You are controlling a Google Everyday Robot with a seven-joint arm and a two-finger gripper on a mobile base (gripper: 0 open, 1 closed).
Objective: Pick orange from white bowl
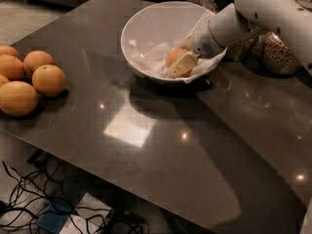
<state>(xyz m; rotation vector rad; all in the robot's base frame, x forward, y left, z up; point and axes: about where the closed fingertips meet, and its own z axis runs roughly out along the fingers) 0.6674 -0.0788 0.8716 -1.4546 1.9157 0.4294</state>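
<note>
The small orange [171, 57] lies in the right part of the white bowl [141, 23], at the back middle of the dark table. My gripper [177, 65] reaches down into the bowl from the right on the white arm [258, 9]. It is closing on the orange. One cream finger [184, 65] lies against the fruit's near side and the other is hidden behind it. The orange still sits low, near the bowl's bottom.
Several larger, paler oranges [48, 79] lie in a cluster at the table's left edge. Two glass jars of brown nuts [278, 52] stand behind the arm at the back right. Cables [29, 204] lie on the floor below the table's front edge.
</note>
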